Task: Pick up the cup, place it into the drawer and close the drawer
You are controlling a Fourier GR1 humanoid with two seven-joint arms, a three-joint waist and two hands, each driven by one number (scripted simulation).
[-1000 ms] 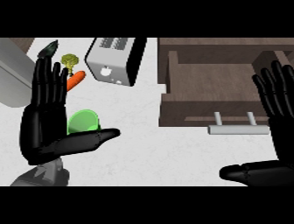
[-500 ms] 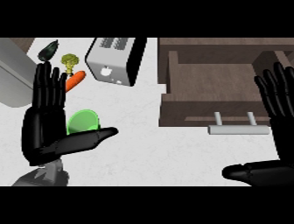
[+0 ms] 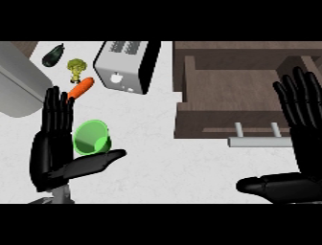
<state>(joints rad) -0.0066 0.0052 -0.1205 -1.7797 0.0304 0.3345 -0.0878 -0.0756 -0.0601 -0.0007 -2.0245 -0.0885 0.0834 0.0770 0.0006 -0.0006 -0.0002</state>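
Fingers straight and pointing to 12 o'clock, the left robot hand (image 3: 51, 150) stands open at the lower left of the head view, its thumb stretched out toward 3 o'clock. It has hold of nothing. Just beside its palm, in the angle between fingers and thumb, sits the translucent green plastic cup (image 3: 92, 138), lying on the white marbled table (image 3: 150, 158) with its mouth tipped toward the view; whether the thumb touches it cannot be told. At 12 o'clock from the fingertips lies an orange carrot (image 3: 81, 87), slanted, and farther on a small yellow-green broccoli floret (image 3: 76, 68) and a dark, oval aubergine (image 3: 52, 54). A silver, boxy toaster (image 3: 127, 64) stands at 1 o'clock from the cup. A grey, rounded appliance-like body (image 3: 5, 81) fills the far left.

The right robot hand (image 3: 312, 129) shows at the lower right, likewise open, fingers straight and upward, thumb reaching toward 9 o'clock, empty. It lies over the open brown wooden drawer (image 3: 227, 95), whose pale metal bar handle (image 3: 257, 140) sits at 9 o'clock from the palm. The cup is well apart from the drawer, outside it.
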